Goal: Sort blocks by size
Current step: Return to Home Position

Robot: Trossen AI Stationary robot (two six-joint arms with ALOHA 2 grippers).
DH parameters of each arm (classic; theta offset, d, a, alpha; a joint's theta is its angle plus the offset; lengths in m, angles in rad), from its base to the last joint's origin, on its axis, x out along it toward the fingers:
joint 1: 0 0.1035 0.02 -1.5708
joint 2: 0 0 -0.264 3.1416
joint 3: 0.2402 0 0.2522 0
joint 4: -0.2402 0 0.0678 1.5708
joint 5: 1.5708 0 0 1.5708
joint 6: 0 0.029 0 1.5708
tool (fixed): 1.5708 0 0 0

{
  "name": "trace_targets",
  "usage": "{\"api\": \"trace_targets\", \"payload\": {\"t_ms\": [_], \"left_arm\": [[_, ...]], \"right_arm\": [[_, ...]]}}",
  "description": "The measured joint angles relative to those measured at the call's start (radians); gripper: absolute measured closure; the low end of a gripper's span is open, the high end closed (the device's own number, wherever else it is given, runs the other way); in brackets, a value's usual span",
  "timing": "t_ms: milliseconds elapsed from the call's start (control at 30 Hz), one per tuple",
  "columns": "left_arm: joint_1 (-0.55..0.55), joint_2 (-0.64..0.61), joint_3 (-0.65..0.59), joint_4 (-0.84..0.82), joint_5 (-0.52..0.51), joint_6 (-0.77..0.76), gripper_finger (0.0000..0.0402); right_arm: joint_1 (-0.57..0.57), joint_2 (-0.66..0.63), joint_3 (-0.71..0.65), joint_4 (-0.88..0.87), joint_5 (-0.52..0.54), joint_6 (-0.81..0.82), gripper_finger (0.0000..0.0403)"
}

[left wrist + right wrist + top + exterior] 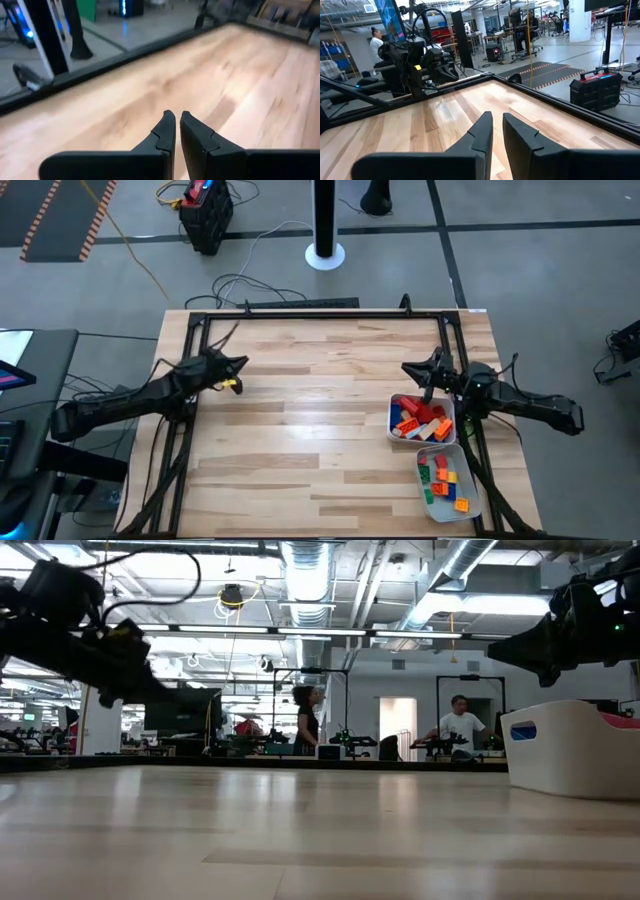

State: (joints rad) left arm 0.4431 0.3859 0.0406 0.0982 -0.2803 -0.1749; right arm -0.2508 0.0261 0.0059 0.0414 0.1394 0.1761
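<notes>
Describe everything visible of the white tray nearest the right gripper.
The white tray is a small rectangular bin with rounded corners, plastic by its look, lying flat on the wooden table near its right edge. It holds a jumbled pile of blocks, mostly red and orange, some blue and tan. The right gripper hangs above its far end, holding nothing. A second tray lies close beside it.

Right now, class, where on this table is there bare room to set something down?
Bare: the middle of the wooden table, between the left claw and right claw. Crowded: the right side, where a white tray and a second tray hold the blocks.
</notes>
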Motion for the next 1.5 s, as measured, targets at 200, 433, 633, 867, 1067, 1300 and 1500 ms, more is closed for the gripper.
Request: {"api": "trace_targets", "payload": {"t_ms": [200, 433, 633, 867, 1067, 1300, 1500], "left_arm": [[0.000, 0.000, 0.004, -0.105, 0.006, 0.016, 0.0381], [0.000, 0.002, 0.002, -0.071, 0.004, 0.015, 0.0381], [0.000, 0.002, 0.001, -0.058, 0.003, 0.014, 0.0381], [0.000, 0.002, 0.001, -0.057, 0.002, 0.014, 0.0381], [-0.022, -0.023, 0.001, -0.071, 0.014, 0.014, 0.0381], [-0.071, -0.120, 0.002, -0.081, 0.014, 0.013, 0.0382], [-0.125, -0.191, 0.002, -0.083, 0.014, 0.014, 0.0382]], "right_arm": [[0.000, 0.000, 0.000, -0.002, 0.000, 0.000, 0.0332], [0.000, 0.000, 0.000, -0.003, 0.000, 0.000, 0.0332], [0.000, 0.000, 0.000, -0.003, 0.000, 0.000, 0.0332], [0.000, 0.000, 0.000, -0.003, 0.000, 0.000, 0.0332], [0.000, 0.000, 0.000, -0.003, 0.000, 0.000, 0.0332], [0.000, 0.000, 0.000, -0.004, 0.000, 0.000, 0.0332], [0.000, 0.000, 0.000, -0.004, 0.000, 0.000, 0.0332]]}}
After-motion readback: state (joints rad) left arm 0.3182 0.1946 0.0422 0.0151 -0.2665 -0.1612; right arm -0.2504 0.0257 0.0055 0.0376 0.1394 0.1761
